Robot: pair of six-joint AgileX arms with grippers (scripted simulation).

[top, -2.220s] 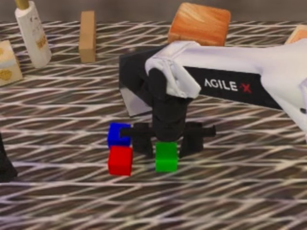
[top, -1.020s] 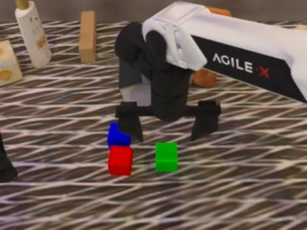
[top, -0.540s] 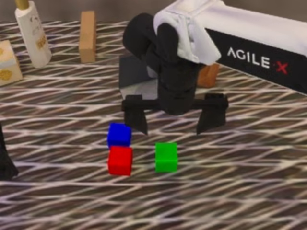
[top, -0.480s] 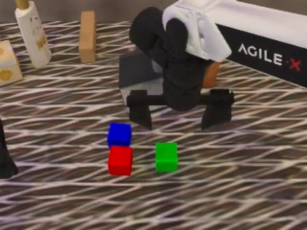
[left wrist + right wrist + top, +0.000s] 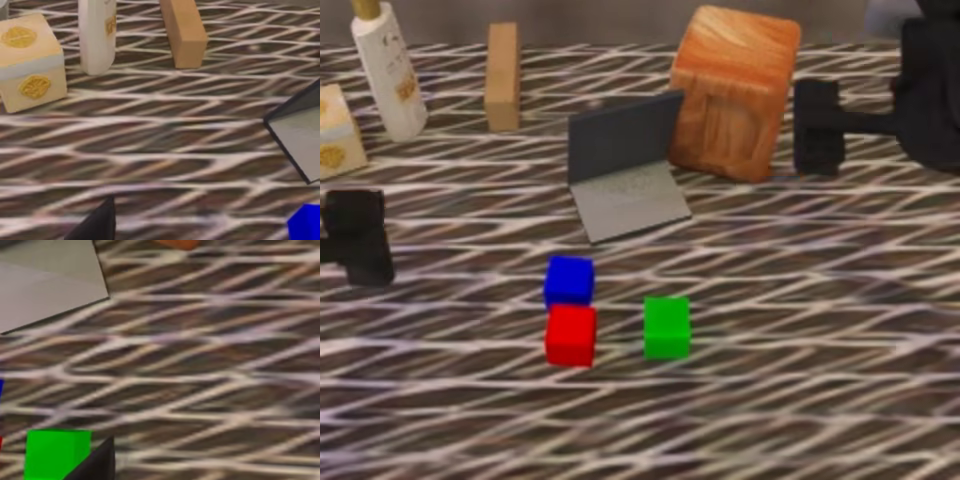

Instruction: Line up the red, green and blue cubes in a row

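Note:
The red cube point(image 5: 570, 335) sits near the table's middle. The blue cube point(image 5: 568, 281) stands right behind it, touching. The green cube point(image 5: 666, 327) stands to the red one's right, a gap apart. My right gripper point(image 5: 928, 140) hangs open and empty at the far right, well away from the cubes; its wrist view catches the green cube point(image 5: 55, 452) beside one fingertip point(image 5: 97, 465). One finger point(image 5: 360, 240) of my left gripper shows at the left edge. The left gripper point(image 5: 200, 232) is open and empty, and the blue cube point(image 5: 306, 222) lies off to its side.
A small open laptop point(image 5: 625, 170) stands behind the cubes. A large rounded wooden block point(image 5: 735, 90) sits to its right. At the back left are a lotion bottle point(image 5: 388, 70), a tan upright block point(image 5: 502, 75) and a cream box point(image 5: 335, 130).
My right arm, open above the green cube, has risen and pulled back to the far right, uncovering the laptop and big block. The left gripper has come up along the left edge. The cubes have stayed put.

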